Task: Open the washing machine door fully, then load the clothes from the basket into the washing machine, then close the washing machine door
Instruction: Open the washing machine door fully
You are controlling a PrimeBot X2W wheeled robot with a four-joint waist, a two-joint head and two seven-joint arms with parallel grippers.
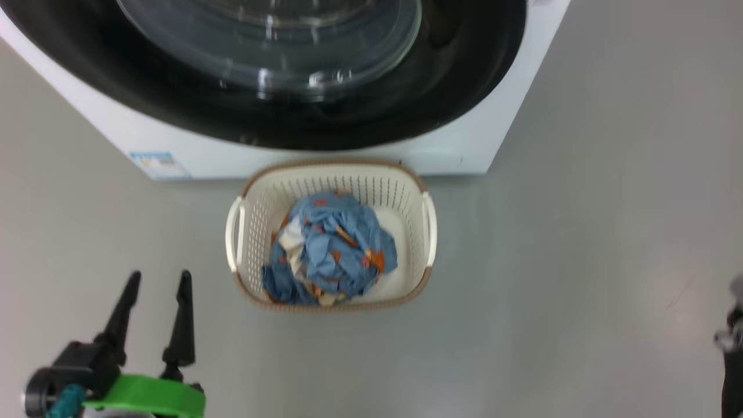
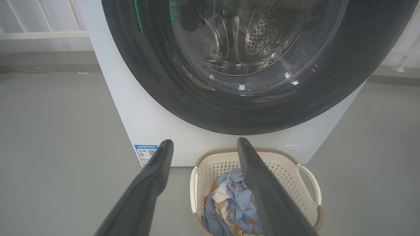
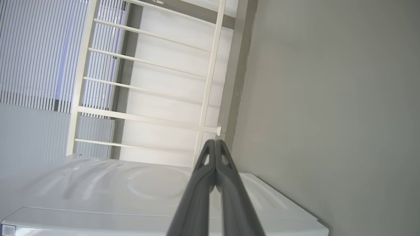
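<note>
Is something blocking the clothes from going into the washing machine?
Yes. The washing machine door is shut and covers the way into the drum, so it stands between the clothes in the basket and the inside. Between the open left gripper and the clothes, nothing visible is in the way.

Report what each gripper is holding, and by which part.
Nothing is held. The left gripper is open and empty; the right gripper is shut on nothing. The clothes lie untouched in the basket.
</note>
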